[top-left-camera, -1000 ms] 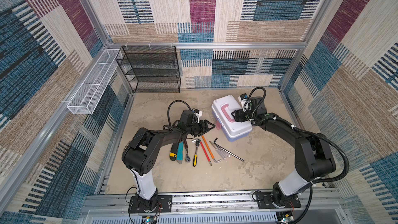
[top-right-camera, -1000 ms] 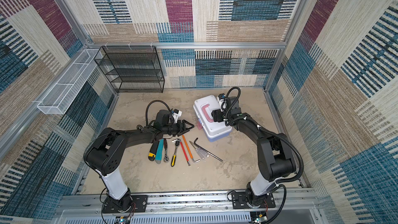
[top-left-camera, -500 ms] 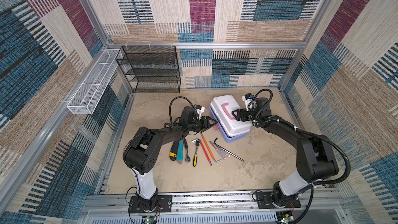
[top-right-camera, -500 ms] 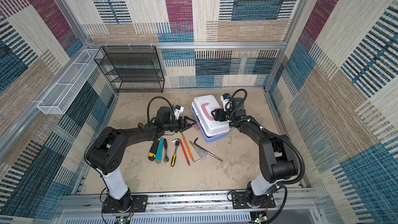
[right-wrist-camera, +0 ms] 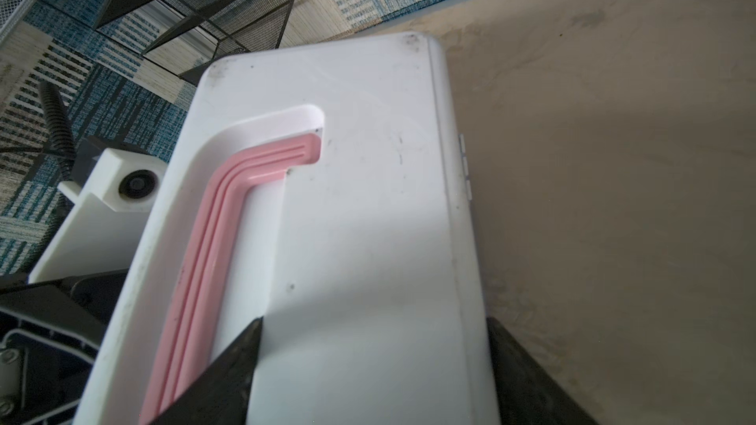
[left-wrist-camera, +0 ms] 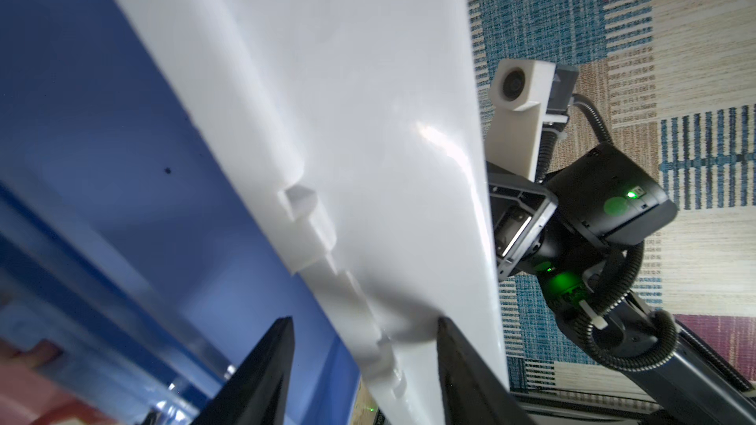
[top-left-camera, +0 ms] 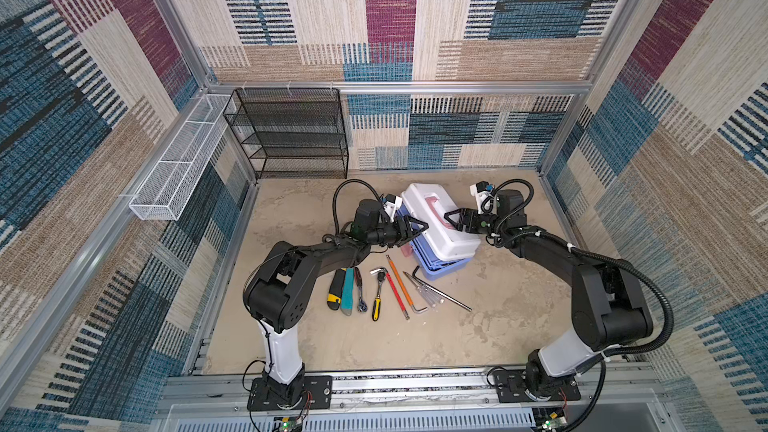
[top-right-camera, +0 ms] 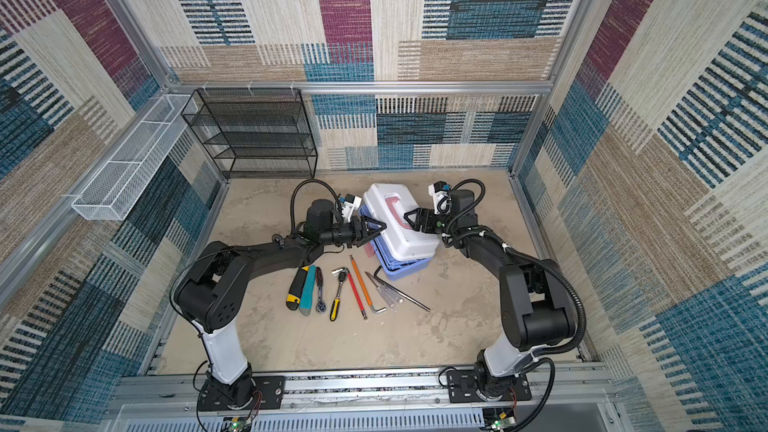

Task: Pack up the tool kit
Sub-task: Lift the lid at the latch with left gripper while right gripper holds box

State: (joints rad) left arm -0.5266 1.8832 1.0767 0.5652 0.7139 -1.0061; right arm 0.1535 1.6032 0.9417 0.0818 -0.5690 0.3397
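Nearest the arm bases, a row of hand tools (top-left-camera: 397,295) is lying on the sandy tabletop (top-left-camera: 374,351). The thin metal and clear pieces (top-left-camera: 432,297) at its right end are overlapping and hard to tell apart. Just beyond, the tool kit (top-left-camera: 440,272) is sitting mid-table. Its white lid (top-left-camera: 436,226) is tilting above the blue base, so tray edges are showing while the inside is lying out of sight. The left gripper (top-left-camera: 424,227) is reaching in from the left. In its wrist view its fingers (left-wrist-camera: 262,370) are straddling the lid's rim, but whether they are pinching it cannot be told. A scrap of pink (top-left-camera: 405,252) below it is too covered to name. The right gripper (top-left-camera: 446,214) is clamping the lid with jaws wide. One finger (right-wrist-camera: 229,370) is sitting in the recess beside the pink handle (right-wrist-camera: 212,239) and the other against the lid's outer side, both cut off by the frame. Farthest back, a black mesh rack (top-left-camera: 291,135) is standing against the wall and a white mesh basket (top-left-camera: 178,160) is hanging on the left wall
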